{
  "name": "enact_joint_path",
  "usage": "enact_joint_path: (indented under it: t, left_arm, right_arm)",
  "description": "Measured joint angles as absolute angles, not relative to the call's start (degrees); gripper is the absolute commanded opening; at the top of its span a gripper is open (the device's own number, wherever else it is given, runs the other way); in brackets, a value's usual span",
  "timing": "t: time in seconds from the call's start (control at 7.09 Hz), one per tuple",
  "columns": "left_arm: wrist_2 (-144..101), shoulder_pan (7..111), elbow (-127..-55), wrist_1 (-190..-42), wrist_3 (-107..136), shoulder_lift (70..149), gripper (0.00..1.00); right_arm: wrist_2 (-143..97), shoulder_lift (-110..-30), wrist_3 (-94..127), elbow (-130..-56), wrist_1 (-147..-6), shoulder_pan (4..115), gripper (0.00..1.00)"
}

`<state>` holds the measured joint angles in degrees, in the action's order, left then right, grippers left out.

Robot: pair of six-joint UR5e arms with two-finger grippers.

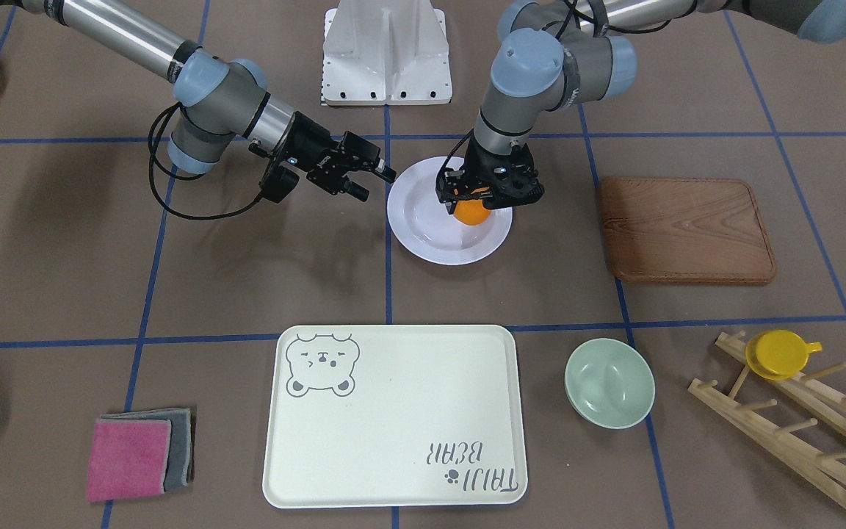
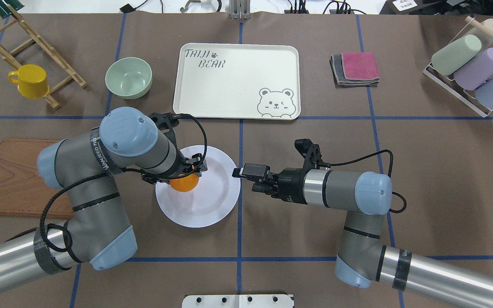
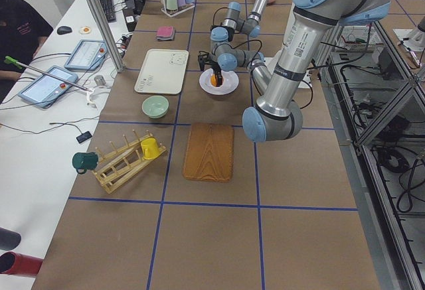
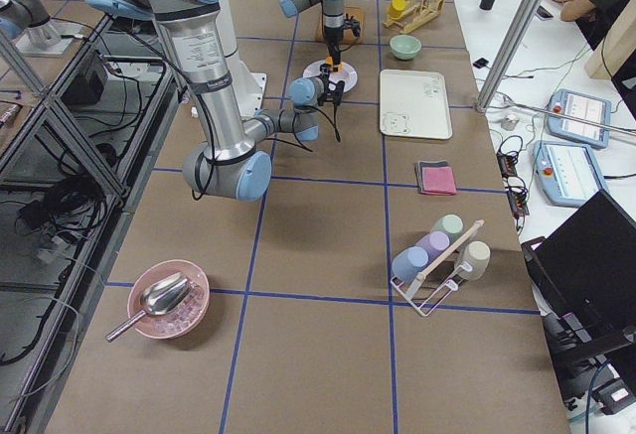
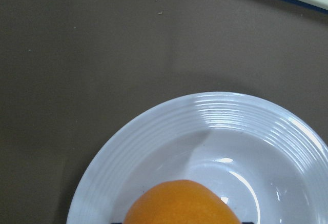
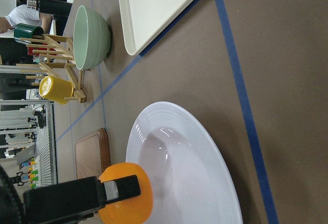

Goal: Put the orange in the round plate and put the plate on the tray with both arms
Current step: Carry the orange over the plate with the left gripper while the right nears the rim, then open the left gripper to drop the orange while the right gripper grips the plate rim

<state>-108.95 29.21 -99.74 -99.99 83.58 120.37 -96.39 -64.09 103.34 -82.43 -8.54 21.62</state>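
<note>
My left gripper [image 1: 483, 197] is opening around the orange [image 1: 471, 213], low over the well of the round plate [image 1: 430, 239]. The left wrist view shows the orange [image 5: 179, 203] at the bottom edge, inside the plate's ridged rim [image 5: 230, 112]. Whether the fruit touches the plate I cannot tell. My right gripper [image 1: 373, 182] is open and slanted downward, its tips just off the plate's rim [image 2: 225, 201] on the side away from the left arm. The cream tray [image 1: 393, 441] with the bear face lies beyond the plate, nothing on it.
A brown wooden board [image 1: 687, 229] lies beside the left arm. A pale green bowl [image 1: 609, 382] and a wooden rack with a yellow cup [image 1: 779, 354] stand near the tray. Folded cloths [image 1: 136, 455] lie on its other side. A wire rack of pastel cups [image 2: 473, 64] stands far right.
</note>
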Motion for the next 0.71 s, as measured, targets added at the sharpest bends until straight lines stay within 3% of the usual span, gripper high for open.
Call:
enact_joint_path:
  t: [0.71]
  left_arm:
    - [-112.01, 33.11, -102.65, -101.13, 81.45, 119.19, 0.99]
  right_arm:
    - [-93.56, -62.11, 102.63, -79.80, -10.54, 19.14, 0.99]
